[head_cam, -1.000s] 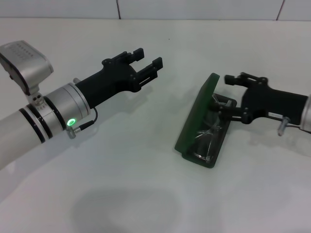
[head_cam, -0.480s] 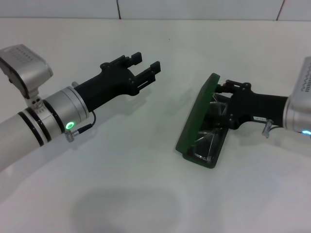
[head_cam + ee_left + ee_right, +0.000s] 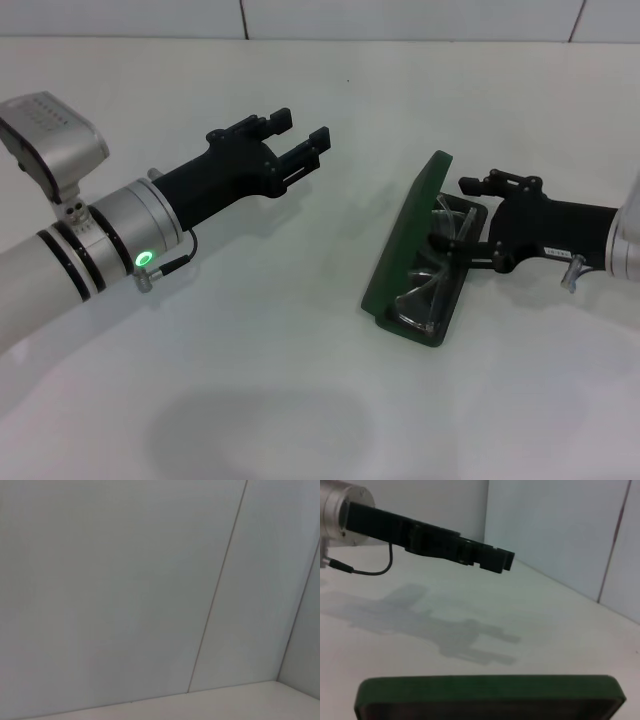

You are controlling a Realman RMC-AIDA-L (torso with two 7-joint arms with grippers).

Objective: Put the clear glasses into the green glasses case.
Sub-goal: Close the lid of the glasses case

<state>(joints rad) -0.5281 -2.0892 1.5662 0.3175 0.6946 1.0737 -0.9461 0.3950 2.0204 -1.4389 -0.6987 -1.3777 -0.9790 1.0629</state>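
Dark green hard shell, oblong w/ rounded corners: the green glasses case (image 3: pixel 412 245) is seen lying open on the white matte table (image 3: pixel 300 380), lid propped up on edge, dark lining inside. Clear glasses (image 3: pixel 430 283), fully transparent glossy plastic w/ curved lens, are laid in the lower tray. Right gripper (image 3: pixel 452 215), black, is held at the tray's far end, fingers spread, nothing grasped. Left gripper (image 3: pixel 298 138) is held above the table, well apart from the case, fingers parted, empty
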